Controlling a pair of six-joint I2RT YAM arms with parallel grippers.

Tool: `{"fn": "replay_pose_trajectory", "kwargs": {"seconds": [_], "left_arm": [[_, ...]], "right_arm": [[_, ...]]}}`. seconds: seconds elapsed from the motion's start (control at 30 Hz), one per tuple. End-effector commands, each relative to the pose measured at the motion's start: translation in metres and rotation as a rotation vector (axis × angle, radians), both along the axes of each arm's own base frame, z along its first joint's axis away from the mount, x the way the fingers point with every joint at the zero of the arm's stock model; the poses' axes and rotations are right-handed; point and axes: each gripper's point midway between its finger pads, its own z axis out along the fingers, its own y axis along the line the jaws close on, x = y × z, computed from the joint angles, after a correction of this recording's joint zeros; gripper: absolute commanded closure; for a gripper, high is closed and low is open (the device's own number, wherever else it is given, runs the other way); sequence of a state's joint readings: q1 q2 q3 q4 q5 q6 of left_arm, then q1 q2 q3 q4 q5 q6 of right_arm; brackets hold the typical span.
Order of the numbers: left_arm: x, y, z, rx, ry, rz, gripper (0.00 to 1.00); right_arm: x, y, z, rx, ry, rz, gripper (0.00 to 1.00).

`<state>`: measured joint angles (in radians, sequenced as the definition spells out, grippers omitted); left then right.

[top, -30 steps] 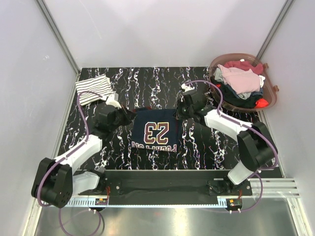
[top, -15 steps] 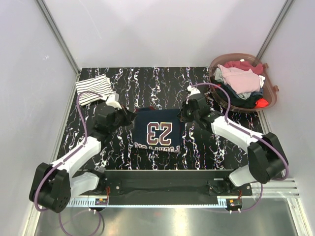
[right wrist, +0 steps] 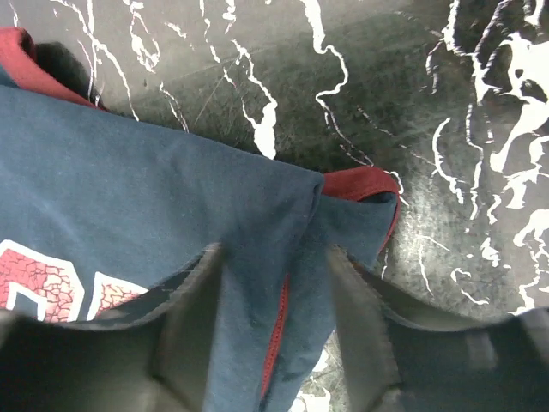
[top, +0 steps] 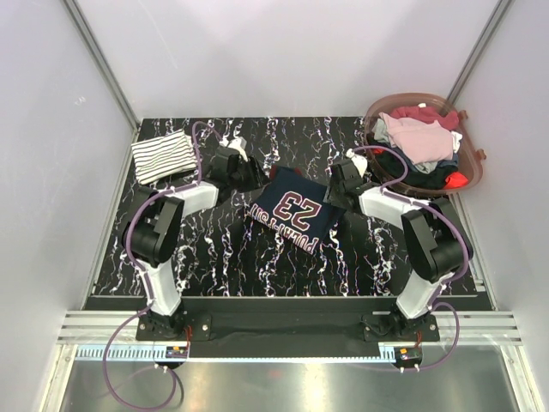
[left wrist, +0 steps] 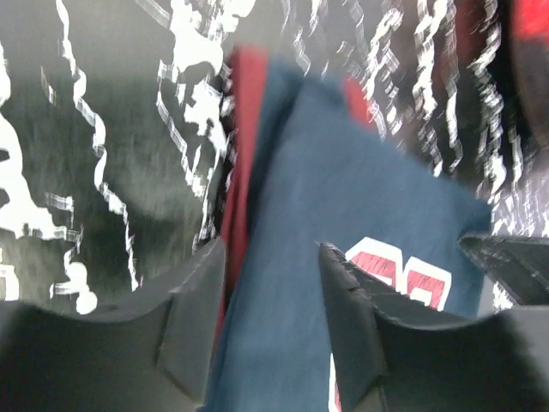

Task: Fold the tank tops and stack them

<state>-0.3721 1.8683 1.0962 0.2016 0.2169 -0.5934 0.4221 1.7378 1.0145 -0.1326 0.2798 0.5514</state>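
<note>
1. The navy top (top: 292,210) lies folded on the worktop (top: 214,249), between the two end effectors, with its print (top: 296,206) facing up.
2. The left end effector (left wrist: 273,253) stands at one far corner of this top. Its fingers are apart, with the cloth showing in the gap between them, so it appears to clamp nothing.
3. The right end effector (right wrist: 274,253) stands at the other far corner, just above the red trim (right wrist: 360,182). Its fingers are also apart, and the cloth lies flat under them, not pinched.
4. One end effector at each corner is probably meant to grip the folded cloth again.
5. The striped top (top: 161,156) lies folded on the outer side of the left end effector, apart from the navy top. It looks like the base of the stack, so stacking is not yet done.
6. A basket (top: 476,163) of other clothes is on the outer side of the right end effector.
7. The left wrist view is blurred, so it is not clear if the fingers touch the cloth.
8. In the top view the wrists hide the fingertips, and the folds under the navy top cannot be seen.
</note>
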Motion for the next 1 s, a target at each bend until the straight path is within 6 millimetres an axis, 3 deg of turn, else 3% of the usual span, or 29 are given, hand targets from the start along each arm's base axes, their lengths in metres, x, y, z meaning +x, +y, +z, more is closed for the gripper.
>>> {"fn": "replay_pose_trajectory", "kwargs": {"seconds": [0.0, 0.13, 0.27, 0.37, 0.43, 0.63, 0.83, 0.97], "left_arm": [[0.007, -0.002, 0.051, 0.008, -0.120, -0.029, 0.45], [-0.007, 0.007, 0.068, 0.029, -0.130, -0.019, 0.41], [-0.028, 0.012, 0.066, 0.029, -0.086, -0.033, 0.40], [-0.049, 0.019, 0.051, 0.031, -0.039, -0.030, 0.38], [-0.055, 0.022, 0.047, 0.038, -0.023, -0.025, 0.39], [-0.068, 0.022, 0.018, 0.046, 0.077, -0.036, 0.43], [-0.085, 0.024, 0.002, 0.033, 0.137, -0.041, 0.45], [-0.106, 0.024, -0.016, 0.029, 0.197, -0.051, 0.46]], "right_arm": [[0.013, -0.005, 0.035, 0.016, -0.119, -0.061, 0.39], [0.002, -0.007, 0.045, 0.025, -0.119, -0.047, 0.36], [-0.017, -0.007, 0.041, 0.044, -0.058, -0.036, 0.30], [-0.029, -0.003, 0.033, 0.089, -0.016, -0.033, 0.30], [-0.035, 0.000, 0.028, 0.117, 0.005, -0.026, 0.34], [-0.029, 0.012, 0.012, 0.201, 0.038, 0.003, 0.36], [-0.028, 0.011, -0.010, 0.217, 0.094, -0.021, 0.49], [-0.025, 0.011, -0.017, 0.207, 0.115, -0.026, 0.58]]}}
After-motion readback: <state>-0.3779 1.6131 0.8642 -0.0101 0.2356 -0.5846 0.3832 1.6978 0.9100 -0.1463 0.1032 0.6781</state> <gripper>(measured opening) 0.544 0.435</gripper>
